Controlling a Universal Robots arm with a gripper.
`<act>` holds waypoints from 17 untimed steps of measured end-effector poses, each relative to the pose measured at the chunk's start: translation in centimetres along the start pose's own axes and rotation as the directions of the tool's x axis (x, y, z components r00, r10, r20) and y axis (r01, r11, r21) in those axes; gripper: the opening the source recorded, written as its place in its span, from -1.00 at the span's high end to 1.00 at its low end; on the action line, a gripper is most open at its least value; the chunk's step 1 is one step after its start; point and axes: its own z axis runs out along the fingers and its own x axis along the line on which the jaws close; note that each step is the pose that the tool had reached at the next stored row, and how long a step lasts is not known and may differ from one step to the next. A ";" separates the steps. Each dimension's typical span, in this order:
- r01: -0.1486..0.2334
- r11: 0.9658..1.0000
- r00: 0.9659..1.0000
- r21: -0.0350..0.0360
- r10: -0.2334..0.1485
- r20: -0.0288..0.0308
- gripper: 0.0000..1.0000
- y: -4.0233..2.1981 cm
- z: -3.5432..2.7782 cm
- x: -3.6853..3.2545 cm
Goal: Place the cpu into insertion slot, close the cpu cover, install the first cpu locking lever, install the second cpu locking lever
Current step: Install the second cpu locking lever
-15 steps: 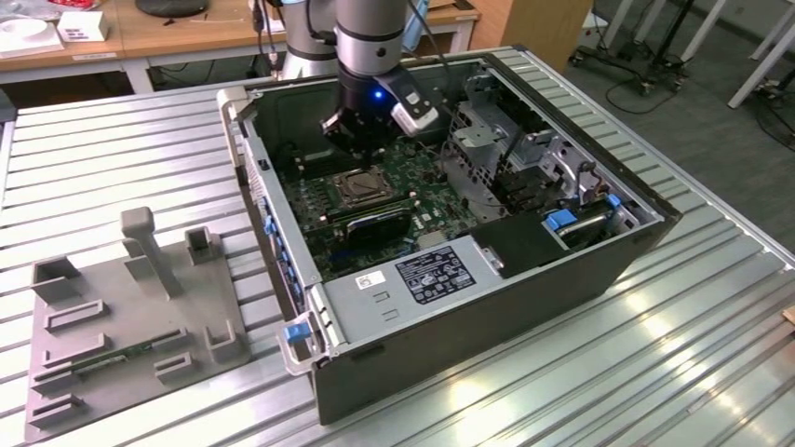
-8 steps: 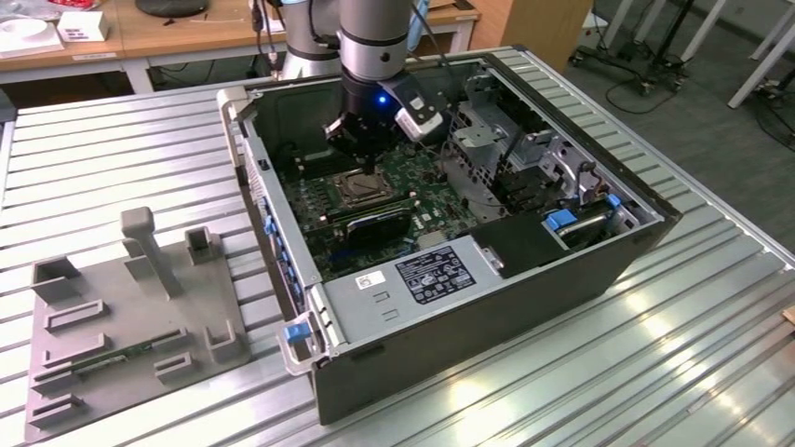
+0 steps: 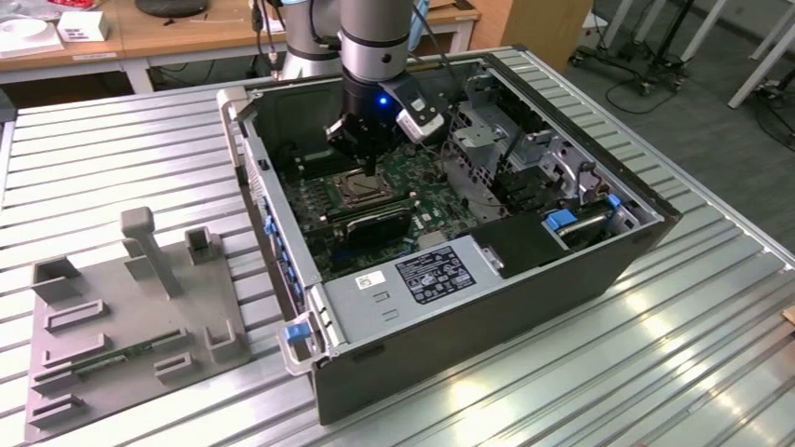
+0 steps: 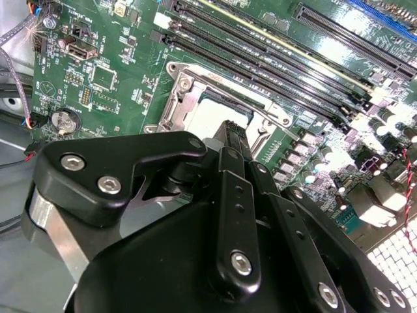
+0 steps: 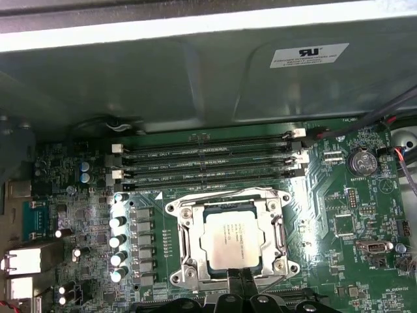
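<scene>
- I am hanging my gripper [image 3: 370, 166] straight down into the open computer case [image 3: 522, 279], in the upper middle of the exterior view, just above the green circuit board [image 3: 429, 200].
- In the exterior view my fingers are looking drawn together into one thin dark tip, and I am seeing nothing between them; in the second wrist view the fingertips [image 4: 229, 134] are likewise sitting pressed close, with no gap showing.
- The cpu [image 5: 233, 241] is lying flat inside the insertion slot [image 5: 229, 242], its pale metal face turned up, in the lower middle of the first wrist view.
- The cpu cover [image 5: 273, 222] is lying down around the chip as a silver frame, with the chip showing through its window.
- My fingertips [image 5: 242, 279] are coming in from the bottom edge of the first wrist view and ending at the near edge of the chip; whether they are touching it or hovering just above it I cannot tell.
- In the second wrist view the slot [image 4: 225, 107] is sitting just beyond my fingertips, above centre, with the chip [image 4: 218, 112] washed out white by glare.
- The long black memory slots [image 5: 208, 166] are running side by side just past the far edge of the socket.
- On the exterior view's left, well apart from the case, a grey parts tray [image 3: 125, 326] is resting on the ribbed metal table [image 3: 671, 354].
</scene>
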 end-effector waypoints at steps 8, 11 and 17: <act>0.000 1.000 1.000 0.000 0.000 0.000 0.80 0.01 -0.09 -0.01; 0.000 1.000 1.000 0.000 0.000 0.000 0.80 0.01 -0.10 -0.01; 0.000 1.000 1.000 0.000 0.000 0.000 0.80 0.02 -0.22 -0.01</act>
